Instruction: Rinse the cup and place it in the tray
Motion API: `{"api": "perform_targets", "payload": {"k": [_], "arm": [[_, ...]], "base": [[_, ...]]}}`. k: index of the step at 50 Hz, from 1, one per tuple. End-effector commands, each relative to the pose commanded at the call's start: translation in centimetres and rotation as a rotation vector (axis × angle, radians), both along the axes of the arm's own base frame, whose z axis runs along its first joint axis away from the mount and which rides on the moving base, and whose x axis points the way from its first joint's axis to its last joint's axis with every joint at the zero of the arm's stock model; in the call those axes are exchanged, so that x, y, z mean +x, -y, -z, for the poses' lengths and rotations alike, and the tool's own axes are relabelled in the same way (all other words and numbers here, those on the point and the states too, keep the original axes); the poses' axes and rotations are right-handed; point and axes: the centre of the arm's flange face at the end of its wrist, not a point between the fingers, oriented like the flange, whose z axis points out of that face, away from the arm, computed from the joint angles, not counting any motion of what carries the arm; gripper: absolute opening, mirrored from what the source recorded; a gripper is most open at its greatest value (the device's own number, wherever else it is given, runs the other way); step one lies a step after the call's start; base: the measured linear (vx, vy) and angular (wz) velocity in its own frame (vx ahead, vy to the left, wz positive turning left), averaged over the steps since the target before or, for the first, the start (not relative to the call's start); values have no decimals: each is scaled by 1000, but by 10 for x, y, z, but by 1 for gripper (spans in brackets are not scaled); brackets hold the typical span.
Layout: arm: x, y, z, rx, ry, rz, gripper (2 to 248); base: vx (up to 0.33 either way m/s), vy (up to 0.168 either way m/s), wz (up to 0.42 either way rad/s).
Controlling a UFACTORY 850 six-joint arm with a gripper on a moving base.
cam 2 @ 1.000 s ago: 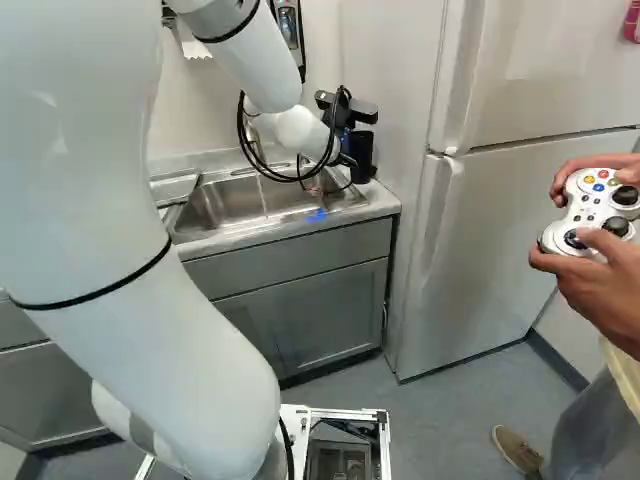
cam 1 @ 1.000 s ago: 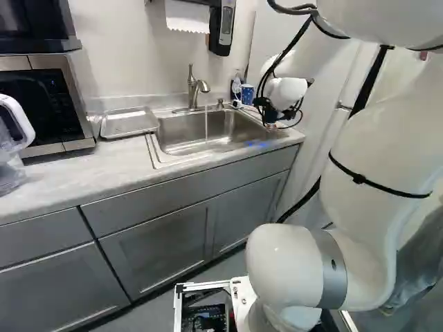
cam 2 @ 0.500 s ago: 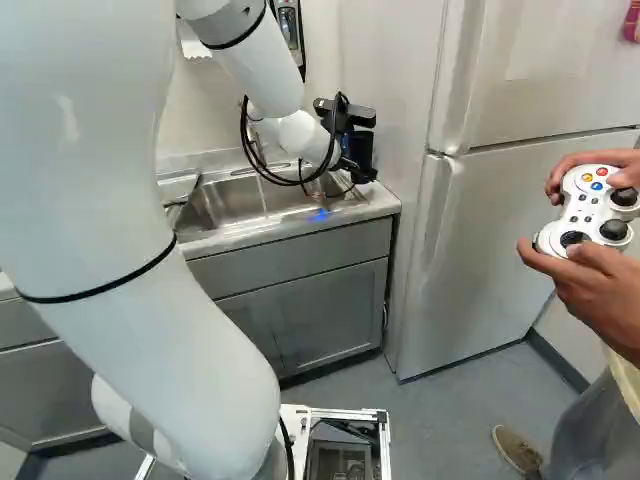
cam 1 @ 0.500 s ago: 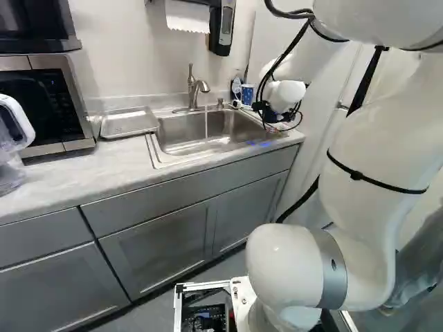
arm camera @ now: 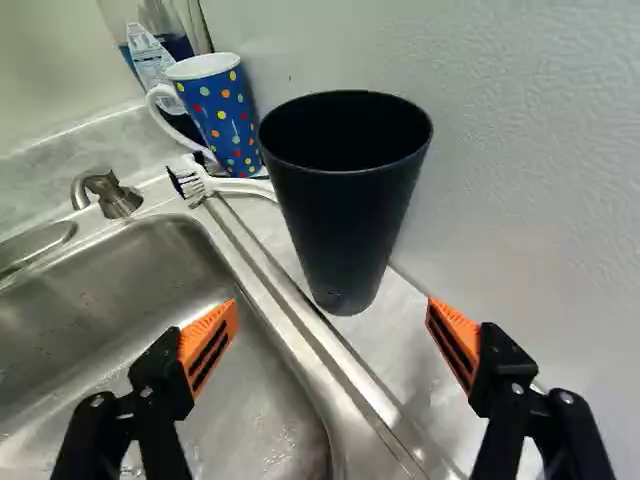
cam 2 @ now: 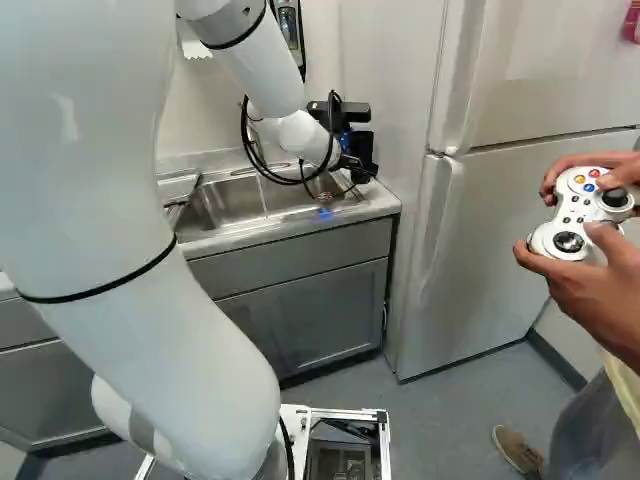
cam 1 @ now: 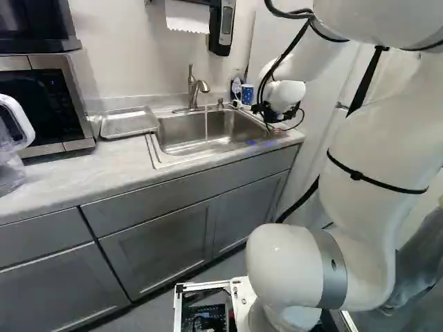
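Observation:
In the left base view my gripper (cam 1: 271, 112) hangs over the sink's right end, small and partly covered by cables. The wrist view shows the gripper (arm camera: 333, 335) with its orange-padded fingers wide apart and nothing between them. Ahead of them a tall black cup (arm camera: 342, 215) stands upright on the counter strip between sink and wall. One finger is over the sink basin (arm camera: 110, 300), the other on the wall side. The metal tray (cam 1: 129, 123) lies on the counter left of the sink. Water runs from the faucet (cam 1: 193, 86) into the basin.
A blue dotted mug (arm camera: 220, 115) and a white-handled brush (arm camera: 225, 186) are just behind the cup. The wall-side surface (arm camera: 530, 180) rises close beside it. A microwave (cam 1: 48, 104) and clear pitcher (cam 1: 10, 149) stand left of the tray.
My arm's wrist and gripper have shifted and turned slightly over the sink's right end. The base has stayed put, and the gripper remains open.

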Motion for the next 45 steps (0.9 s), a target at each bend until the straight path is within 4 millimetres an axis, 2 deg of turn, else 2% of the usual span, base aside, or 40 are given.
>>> {"api": "perform_targets", "payload": {"k": [45], "arm": [[10,6,-10,-18,124,70,247]], "base": [[0,0,0]]}}
